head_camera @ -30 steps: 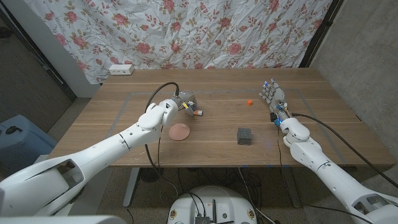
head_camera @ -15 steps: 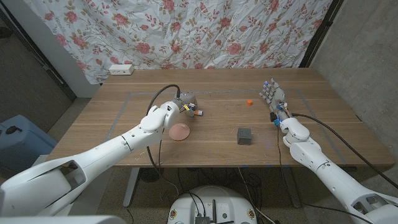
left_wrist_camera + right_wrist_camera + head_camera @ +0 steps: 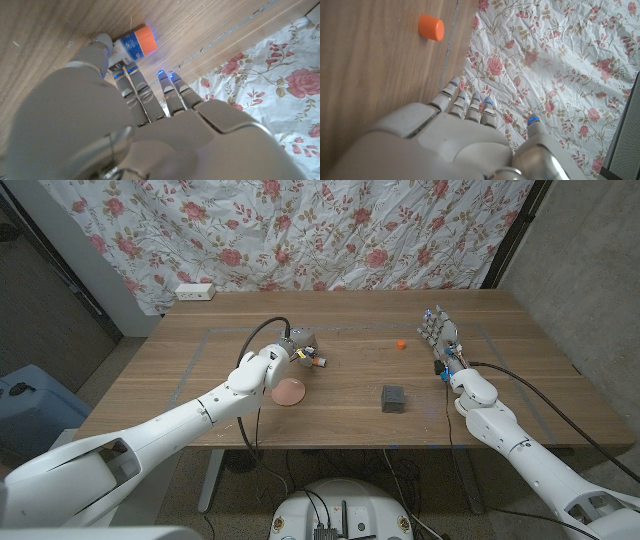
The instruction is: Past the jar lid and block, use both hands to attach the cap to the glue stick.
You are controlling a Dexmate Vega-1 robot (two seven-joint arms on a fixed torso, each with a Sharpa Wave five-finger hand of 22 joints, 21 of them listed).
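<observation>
**Glue stick under the left hand, cap well apart**

The white glue stick with its orange end [image 3: 134,45] lies on the wooden table [image 3: 200,380], beyond the round pink jar lid [image 3: 290,391]. We see the left hand [image 3: 298,345] reaching over it, fingers [image 3: 131,87] together and curled down, thumb tip touching the stick; whether it is gripped we cannot tell. The small orange cap [image 3: 399,345] sits well to the lid's right, past the dark grey block [image 3: 392,398]. The right hand [image 3: 438,337] stands further right of the cap, fingers [image 3: 451,92] straight, slightly apart, holding nothing.

White-shelled arms, black cables, grey robot hand [image 3: 125,125] with blue fingertip lights.
</observation>
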